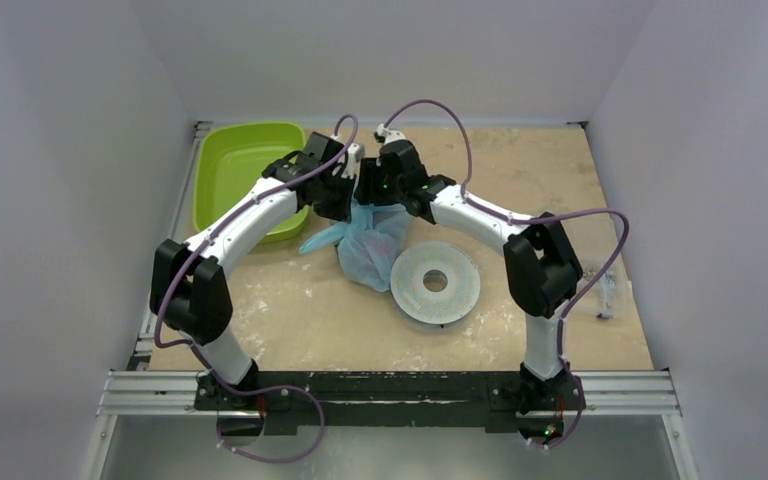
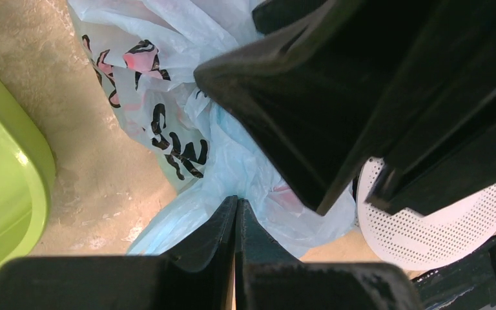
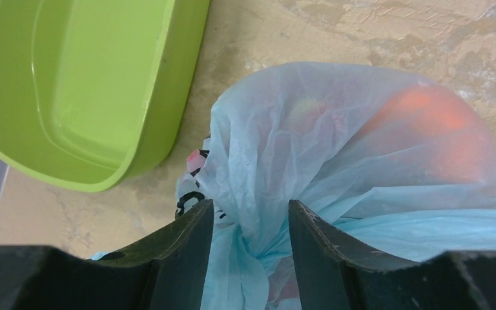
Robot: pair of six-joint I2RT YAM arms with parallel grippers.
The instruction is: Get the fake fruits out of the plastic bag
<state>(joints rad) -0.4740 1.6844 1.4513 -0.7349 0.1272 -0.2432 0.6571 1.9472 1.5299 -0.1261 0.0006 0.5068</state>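
Your left gripper [image 2: 236,213] has its jaws pressed together, pinching a fold of the plastic bag [image 1: 370,245], which lies on the counter [image 1: 300,310] between the green tray [image 1: 235,170] and the white perforated disc [image 1: 436,282]. Hold that pinch firm. Your right gripper [image 3: 250,223] has its jaws apart around the gathered neck; whether they grip is unclear. Lift gently, so the film doesn't tear. The fake fruits [image 3: 436,119] show only as orange and pale blurs through the film.

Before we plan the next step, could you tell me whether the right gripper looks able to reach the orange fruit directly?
Probably not: the orange fruit shows only through the plastic bag, whose gathered film sits between the right gripper fingers.
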